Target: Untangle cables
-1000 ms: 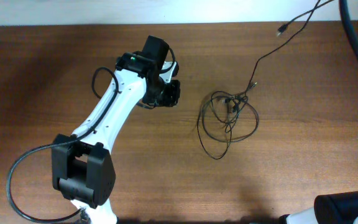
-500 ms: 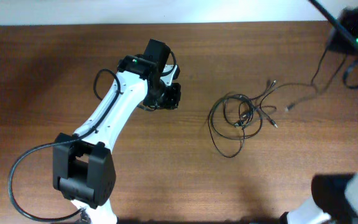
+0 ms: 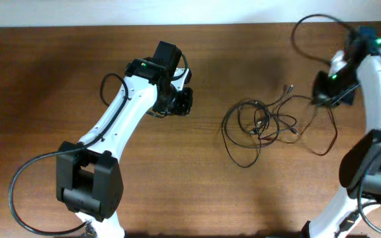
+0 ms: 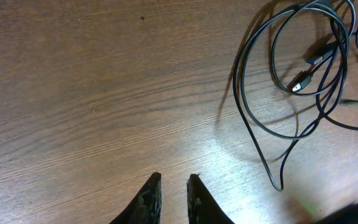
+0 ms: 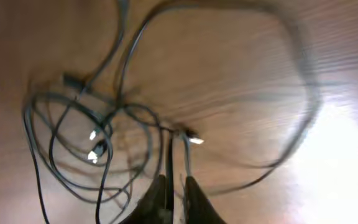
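Note:
The cables (image 3: 256,129) lie as a loose tangle of thin black loops with small plug ends on the wooden table (image 3: 58,73), right of centre. My right gripper (image 3: 324,92) hangs just right of the tangle. In the blurred right wrist view its jaws (image 5: 176,179) stand narrow around one cable strand (image 5: 169,155), which runs forward into the loops (image 5: 95,149). My left gripper (image 3: 180,100) hovers left of the tangle. In the left wrist view it (image 4: 174,179) shows a small gap with nothing in it, and the cables (image 4: 300,82) lie ahead to the right.
A wide slack loop (image 3: 329,142) of cable lies on the table right of the tangle, under the right arm (image 3: 376,79). The left arm (image 3: 111,132) crosses the table's left half, with its thick black hose (image 3: 18,178). The table's far edge meets a white wall (image 3: 177,10).
The right arm has come into view at the right edge. The strand that stretched to the top right now falls in a slack loop beside the tangle, which shifted right. The left arm held still.

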`<state>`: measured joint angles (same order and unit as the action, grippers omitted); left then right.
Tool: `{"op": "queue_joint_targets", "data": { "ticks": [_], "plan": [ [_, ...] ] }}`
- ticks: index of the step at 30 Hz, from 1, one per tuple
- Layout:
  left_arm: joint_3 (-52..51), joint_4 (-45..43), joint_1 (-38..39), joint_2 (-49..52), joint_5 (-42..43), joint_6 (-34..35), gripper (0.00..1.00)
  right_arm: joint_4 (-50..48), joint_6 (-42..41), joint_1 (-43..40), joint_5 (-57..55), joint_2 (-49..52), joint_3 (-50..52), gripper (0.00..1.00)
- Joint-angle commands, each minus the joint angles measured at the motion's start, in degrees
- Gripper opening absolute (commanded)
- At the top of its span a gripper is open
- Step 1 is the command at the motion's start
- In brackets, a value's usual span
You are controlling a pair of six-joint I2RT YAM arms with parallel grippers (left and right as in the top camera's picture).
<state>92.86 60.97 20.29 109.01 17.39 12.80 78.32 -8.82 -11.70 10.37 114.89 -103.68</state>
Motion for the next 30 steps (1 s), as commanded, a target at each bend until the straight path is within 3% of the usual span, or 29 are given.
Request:
{"op": "queue_joint_targets", "data": {
  "ticks": [1, 7, 11, 14, 16, 19, 20, 24, 26, 30],
  "plan": [
    [-0.20, -0.02, 0.28, 0.39, 0.24, -1.14, 0.16, -8.00, 2.62, 2.51, 4.02, -0.57, 7.58, 0.13],
    [-0.20, -0.26, 0.31, 0.39, 0.22, -1.14, 0.16, -22.95, 2.58, 5.66, 4.46, -0.50, 20.02, 0.36],
    [-0.20, -0.28, 0.35, 0.57, 0.22, -1.14, 0.16, -34.91, 2.36, 8.02, 4.46, -0.44, 26.73, 0.38],
    [-0.20, -0.96, 0.94, 0.76, 0.22, -1.11, 0.16, -42.82, 1.92, 9.84, 4.20, -0.39, 30.25, 0.37],
    [-0.20, -1.29, 0.94, 0.76, 0.22, -1.11, 0.17, -45.29, -3.63, 10.14, 0.17, -0.39, 31.85, 0.33],
    [-0.20, -1.38, 1.14, 0.81, 0.22, -1.11, 0.16, -45.62, -6.58, 10.14, -3.76, -0.39, 32.63, 0.10],
    [-0.20, -1.57, 1.44, 0.83, 0.20, -1.11, 0.17, -45.13, -6.56, 10.12, -3.06, -0.76, 31.85, 0.04],
    [-0.20, -1.57, 1.68, 0.83, 0.20, -1.14, 0.16, -30.32, -4.70, 10.10, 1.40, -7.85, 16.65, 0.04],
    [-0.20, -1.57, 1.84, 0.83, 0.20, -1.11, 0.16, -18.45, -4.44, 10.10, 1.68, -12.66, 4.31, 0.04],
    [-0.20, -1.57, 1.99, 0.83, -0.74, -1.14, 0.17, -6.45, -3.45, 10.10, 1.66, -18.99, -12.46, 0.04]
  ]
}}
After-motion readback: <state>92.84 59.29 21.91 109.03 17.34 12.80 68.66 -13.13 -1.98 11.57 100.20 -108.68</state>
